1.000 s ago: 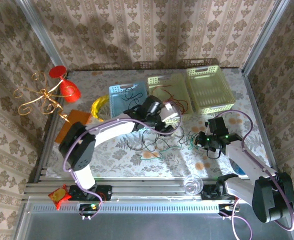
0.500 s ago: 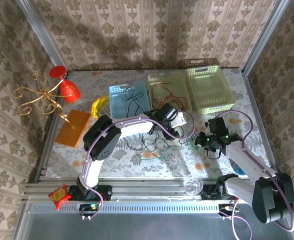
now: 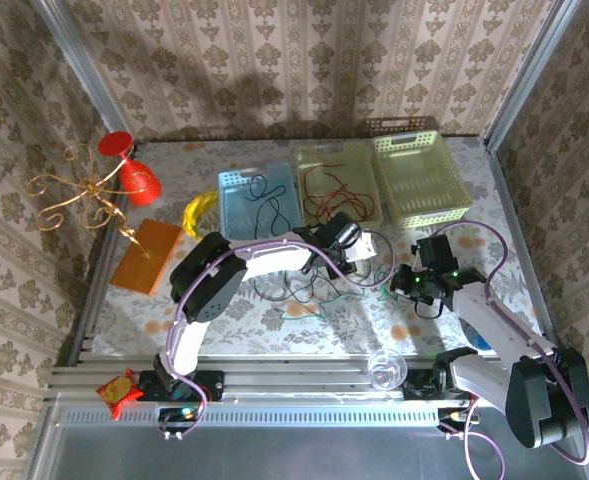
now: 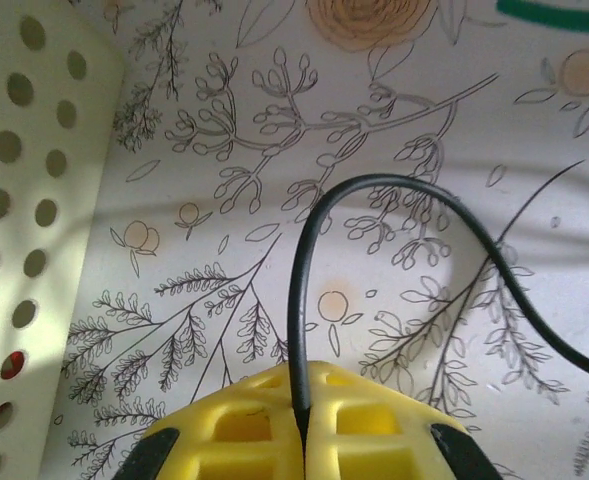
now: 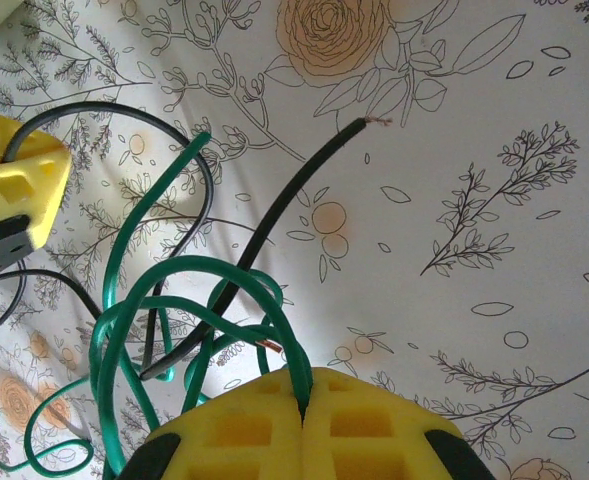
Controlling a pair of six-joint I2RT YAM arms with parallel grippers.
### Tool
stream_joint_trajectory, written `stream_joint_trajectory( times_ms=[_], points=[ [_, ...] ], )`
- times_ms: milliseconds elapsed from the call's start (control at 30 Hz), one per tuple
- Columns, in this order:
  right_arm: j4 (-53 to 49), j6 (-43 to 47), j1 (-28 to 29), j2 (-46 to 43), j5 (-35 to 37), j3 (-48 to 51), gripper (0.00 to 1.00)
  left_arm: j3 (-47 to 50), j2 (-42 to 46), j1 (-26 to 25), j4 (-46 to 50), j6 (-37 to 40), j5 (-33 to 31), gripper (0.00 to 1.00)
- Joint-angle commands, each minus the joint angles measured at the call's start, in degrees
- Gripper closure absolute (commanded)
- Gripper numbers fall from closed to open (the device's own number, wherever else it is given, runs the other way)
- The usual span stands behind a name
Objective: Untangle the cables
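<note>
Pinching black cable, left gripper has edged rightward; right gripper — unmoved — clamps green cable.

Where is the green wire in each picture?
Top external: the green cable lies mid-table, just left of the right gripper.
Right wrist: the green cable loops at lower left, one strand pinched in the shut right gripper.
Left wrist: a green strip at the top right corner, likely it.
Shared landmark: the flowered tablecloth underneath.
</note>
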State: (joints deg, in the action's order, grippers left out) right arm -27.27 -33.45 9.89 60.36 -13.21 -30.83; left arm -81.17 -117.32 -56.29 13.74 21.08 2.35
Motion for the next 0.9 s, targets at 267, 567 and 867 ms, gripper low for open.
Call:
stream_joint_trajectory(
  times_ms=[267,567,867],
  points=[
    [-0.1,-1.4,-0.4,-0.2,2.3,0.3,1.00,1.6,22.0,0.8,-9.5,-9.9,2.8,1.00],
    [0.2,-1.8,-0.4,-0.8,2.4,1.0,1.00,6.6,32.5,12.0,-14.2,-20.0,1.7,1.00],
    [1.2,-2.0,-0.4,-0.8,1.7,1.2,1.00,12.8,33.2,24.3,-18.7,-23.8,-2.0,1.00]
  ],
)
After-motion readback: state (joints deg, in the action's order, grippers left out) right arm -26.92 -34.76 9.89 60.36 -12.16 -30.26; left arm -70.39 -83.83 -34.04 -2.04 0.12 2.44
